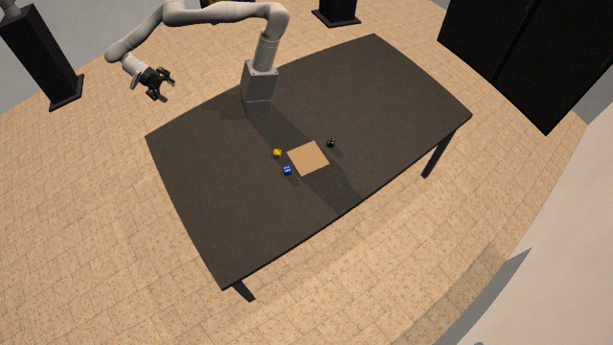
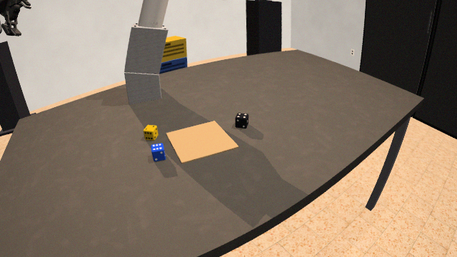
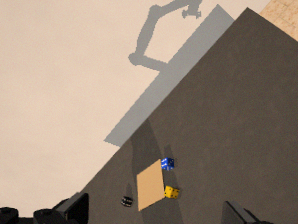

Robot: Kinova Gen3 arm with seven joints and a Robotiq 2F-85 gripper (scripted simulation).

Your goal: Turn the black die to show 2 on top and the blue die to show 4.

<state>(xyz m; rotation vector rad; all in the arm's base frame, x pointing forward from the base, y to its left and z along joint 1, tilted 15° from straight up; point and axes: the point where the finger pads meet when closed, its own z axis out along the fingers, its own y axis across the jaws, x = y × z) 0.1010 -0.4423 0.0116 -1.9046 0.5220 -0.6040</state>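
Note:
The black die (image 1: 330, 143) (image 2: 241, 121) (image 3: 127, 201) stands on the table to the right of the mat in the top and exterior views, apparently with 4 on top. The blue die (image 1: 286, 171) (image 2: 158, 152) (image 3: 168, 163) stands just off the mat's left side, 6 on top and 2 on a side. The yellow die (image 1: 277, 153) (image 2: 151, 132) (image 3: 171, 192) stands beyond it, 6 on a side; its top looks like 2. The tan mat (image 1: 308, 158) (image 2: 202, 141) (image 3: 151, 185) lies flat and bare. My gripper (image 1: 168, 91) is open and empty, high and far from the dice.
The dark table (image 1: 206, 211) (image 2: 89, 200) (image 3: 235, 110) carries the arm's grey base (image 1: 259, 86) (image 2: 144, 64) behind the mat. The gripper is out beyond the table's left edge in the top view. Black pedestals and a black cabinet (image 1: 522, 53) stand off the table.

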